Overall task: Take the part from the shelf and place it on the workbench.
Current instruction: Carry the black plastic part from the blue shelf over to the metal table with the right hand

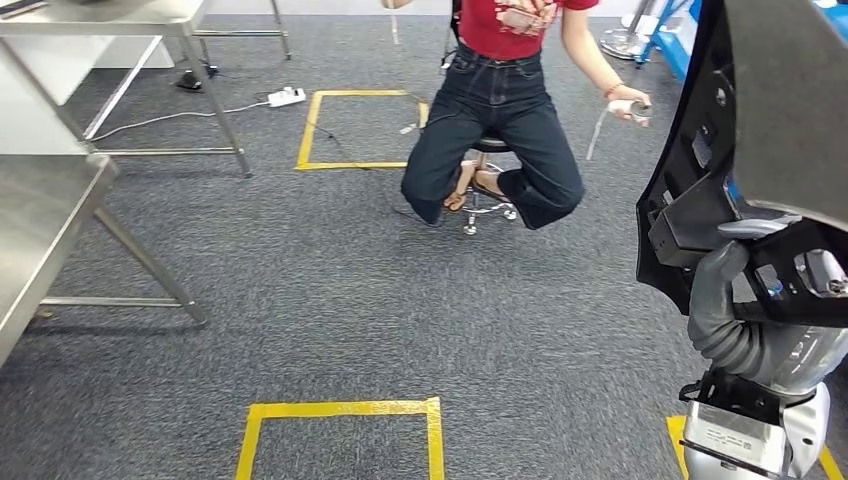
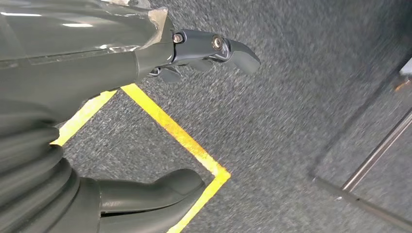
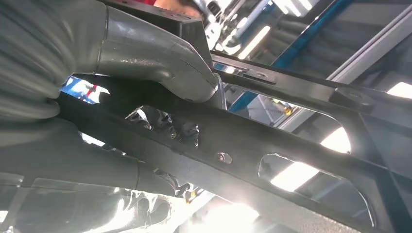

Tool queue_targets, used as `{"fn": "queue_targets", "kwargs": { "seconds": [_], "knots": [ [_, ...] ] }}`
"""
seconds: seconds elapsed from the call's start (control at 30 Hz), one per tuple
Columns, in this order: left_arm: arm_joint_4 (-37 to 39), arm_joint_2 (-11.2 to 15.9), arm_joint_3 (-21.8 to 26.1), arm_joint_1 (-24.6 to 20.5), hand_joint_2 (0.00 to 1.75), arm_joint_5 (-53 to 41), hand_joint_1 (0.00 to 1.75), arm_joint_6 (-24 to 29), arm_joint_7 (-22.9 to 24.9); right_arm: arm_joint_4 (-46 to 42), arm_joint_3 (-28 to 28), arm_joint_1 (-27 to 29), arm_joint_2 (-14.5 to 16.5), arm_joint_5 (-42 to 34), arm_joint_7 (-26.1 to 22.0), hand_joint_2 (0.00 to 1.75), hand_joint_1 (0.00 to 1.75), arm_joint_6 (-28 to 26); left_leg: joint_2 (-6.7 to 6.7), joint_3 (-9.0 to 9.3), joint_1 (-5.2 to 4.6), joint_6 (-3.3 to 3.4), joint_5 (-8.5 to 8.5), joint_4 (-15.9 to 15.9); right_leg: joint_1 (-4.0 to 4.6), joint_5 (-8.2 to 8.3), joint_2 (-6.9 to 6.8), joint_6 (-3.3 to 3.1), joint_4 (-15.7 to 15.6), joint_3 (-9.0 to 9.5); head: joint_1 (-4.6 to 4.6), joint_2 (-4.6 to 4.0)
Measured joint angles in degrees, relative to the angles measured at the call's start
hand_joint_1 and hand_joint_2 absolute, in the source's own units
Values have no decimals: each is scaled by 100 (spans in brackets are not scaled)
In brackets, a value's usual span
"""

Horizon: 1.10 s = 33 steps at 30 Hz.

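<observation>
Nearest, at 4 o'clock in the head view: right hand [image 1: 745, 300], grey ribbed cover and thick grey thumb, closed around the large black moulded plastic part with ribs and cut-outs [image 1: 720, 140]. Part is off the shelf and carried, long axis running up and away from the hand toward 1 o'clock, upper end leaving the top of frame. Right wrist view confirms: thumb [image 3: 160, 63] pressed over a black frame rail [image 3: 272, 145], darker fingers underneath mostly hidden, so a firm wrap-around hold, not a pinch.

Left hand [image 2: 204, 48] hangs over the grey carpet [image 2: 301, 97], fingers fairly straight, thumb apart from them, holding nothing and touching nothing. A yellow tape line [image 2: 180, 138] lies on the floor under it.

Mid floor at 6 o'clock: yellow tape square [image 1: 340, 440]. At 9 o'clock, the near stainless steel workbench [image 1: 40, 210], top edge and legs visible, well apart from the part. So the target lies left of the carrying hand, on the far side of the robot; the free left hand is nearer to it, judged from this view. The next move probably needs a turn or walk toward 9 o'clock.

Farther, 12 o'clock: seated person in red top and dark jeans [image 1: 495, 130] on a stool, holding a small white device. A second steel table [image 1: 110, 20] sits at 10 o'clock, with a white power strip [image 1: 286, 97] on the carpet nearby.
</observation>
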Motion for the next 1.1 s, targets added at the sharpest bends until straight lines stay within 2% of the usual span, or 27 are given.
{"fn": "queue_targets", "kwargs": {
  "seconds": [0.03, 0.1, 0.13, 0.17, 0.23, 0.27, 0.33, 0.37, 0.4, 0.43, 0.47, 0.5, 0.53, 0.57, 0.63, 0.67, 0.7, 0.77, 0.8, 0.83, 0.9, 0.93, 0.97, 1.0, 1.03, 1.07, 1.1],
  "knots": [
    [-50, -25, -53, -3, 175, 41, 0, 13, 0, -35, -14, 23, 4, 0, -12, 175, 173, -12, -87, 5, -3, -1, 1, 5, -2, 156, 26, 42, -260, 92, 0, 0],
    [-128, -69, -172, -16, 175, 91, 0, 78, 0, -118, -45, 59, 13, 1, -37, 175, 173, -33, -252, 12, -9, -17, 3, 24, -12, 551, 208, 103, -1096, 438, -1, 0],
    [-154, -85, -225, -24, 175, 108, 0, 115, 0, -156, -60, 83, 19, 4, -49, 175, 173, -43, -324, 7, -15, -36, 5, 34, -16, 688, 287, 96, -1406, 565, -1, 0],
    [-173, -102, -272, -29, 175, 123, 0, 146, 1, -187, -74, 111, 25, 9, -59, 175, 173, -51, -384, -5, -22, -62, 11, 39, -12, 760, 337, 73, -1571, 640, -2, 0],
    [-196, -125, -345, -20, 175, 158, 0, 203, 2, -230, -100, 152, 46, 24, -79, 175, 173, -67, -492, -34, -18, -128, 41, 21, 6, 798, 257, 0, -1611, 668, -4, 0],
    [-202, -136, -377, -12, 175, 189, 0, 219, 2, -249, -110, 160, 57, 32, -91, 175, 173, -80, -453, -53, -12, -155, 35, 32, -2, 819, 198, -35, -1619, 680, -5, 0],
    [-212, -147, -442, -11, 175, 268, 0, 236, 1, -296, -121, 180, 80, 42, -130, 175, 173, -114, -144, -174, -19, -201, -138, 275, -25, 847, 74, -113, -1641, 682, -19, 0],
    [-217, -153, -483, -17, 175, 310, 0, 238, 0, -321, -128, 196, 88, 41, -150, 175, 173, -129, 71, -314, -21, -219, -326, 585, -27, 850, 6, -146, -1646, 681, -25, 0],
    [-222, -160, -527, -22, 175, 344, 0, 238, 0, -342, -134, 214, 95, 38, -166, 175, 173, -138, 211, -494, -20, -241, -532, 977, -14, 845, -65, -172, -1646, 676, -32, 0],
    [-225, -168, -575, -23, 175, 370, 0, 239, 1, -356, -139, 225, 100, 36, -176, 175, 173, -144, 272, -675, -11, -260, -703, 1368, -1, 843, -141, -192, -1645, 670, -32, 0],
    [-228, -175, -627, -21, 175, 386, 0, 242, 10, -364, -142, 229, 105, 36, -180, 175, 173, -147, 298, -796, -2, -272, -791, 1639, 9, 842, -221, -200, -1645, 665, -32, 0],
    [-230, -178, -678, -18, 175, 395, 0, 255, 29, -368, -144, 230, 110, 36, -180, 175, 173, -148, 310, -806, 3, -277, -767, 1692, 16, 840, -298, -205, -1644, 662, -32, 0],
    [-230, -174, -729, -15, 175, 397, 0, 303, 74, -372, -146, 231, 117, 36, -180, 175, 173, -149, 334, -693, 6, -274, -649, 1512, 20, 837, -373, -207, -1644, 665, -32, 0],
    [-228, -165, -777, -14, 175, 411, 0, 393, 148, -378, -149, 231, 126, 42, -181, 175, 173, -150, 402, -470, 4, -260, -475, 1136, 25, 830, -444, -207, -1644, 673, -32, 0],
    [-193, -121, -832, -9, 175, 535, 0, 650, 360, -403, -154, 232, 147, 65, -183, 175, 173, -153, 679, -20, -34, -200, -242, 353, 60, 809, -562, -189, -1642, 695, -28, 0],
    [-153, -86, -841, 5, 175, 605, 0, 832, 473, -416, -156, 235, 155, 80, -187, 175, 173, -156, 769, 102, -61, -163, -200, 130, 79, 796, -616, -170, -1641, 706, -26, 0],
    [-97, -49, -842, 30, 175, 643, 0, 1053, 580, -425, -158, 239, 163, 92, -191, 175, 173, -160, 802, 136, -90, -130, -205, 50, 93, 787, -667, -151, -1644, 717, -23, 0],
    [25, 27, -843, 117, 175, 575, 0, 1592, 793, -438, -163, 250, 180, 103, -198, 175, 173, -172, 660, 150, -93, -66, -172, 6, 95, 762, -752, -100, -1652, 738, -21, 0],
    [91, 51, -843, 161, 175, 517, 0, 1857, 927, -448, -167, 259, 187, 102, -202, 175, 173, -183, 595, 180, -78, -30, -146, -38, 87, 718, -678, -81, -1603, 735, -20, 0],
    [154, 69, -841, 195, 175, 478, 0, 2077, 1082, -460, -174, 281, 190, 95, -214, 175, 173, -202, 524, 208, -58, 8, -115, -81, 79, 631, -531, -75, -1459, 685, -20, 0],
    [286, 73, -836, 231, 175, 450, 0, 2404, 1406, -478, -202, 361, 186, 73, -257, 175, 173, -246, 363, 219, -33, 62, -73, -122, 52, 322, -156, -103, -800, 394, -3, 0],
    [346, 66, -835, 247, 175, 450, 0, 2501, 1529, -480, -219, 412, 184, 62, -278, 175, 173, -265, 271, 202, -28, 72, -63, -121, 41, 163, -59, -112, -390, 191, 4, 0],
    [407, 51, -833, 270, 175, 436, 0, 2584, 1640, -481, -236, 460, 183, 49, -300, 175, 173, -282, 174, 189, -25, 74, -56, -120, 28, 60, -21, -98, -73, 26, 12, 0],
    [464, 32, -833, 298, 175, 406, 0, 2655, 1736, -480, -249, 497, 183, 34, -319, 175, 173, -304, 80, 182, -21, 69, -50, -116, 11, 50, -10, -58, 47, -44, 13, 0],
    [517, 10, -833, 327, 175, 353, 0, 2738, 1842, -480, -258, 526, 182, 18, -342, 175, 173, -331, -14, 183, -12, 58, -44, -111, -8, 145, 0, 5, -90, 12, 13, 0],
    [566, -12, -833, 351, 175, 290, 0, 2816, 1951, -481, -266, 546, 181, 3, -364, 175, 173, -361, -105, 186, 2, 40, -42, -103, -35, 316, 37, 81, -443, 173, 13, 0],
    [605, -26, -834, 368, 175, 234, 0, 2874, 2039, -483, -269, 559, 180, -7, -378, 175, 173, -386, -189, 182, 16, 13, -42, -87, -72, 501, 140, 154, -897, 382, 14, 0]
  ]
}}
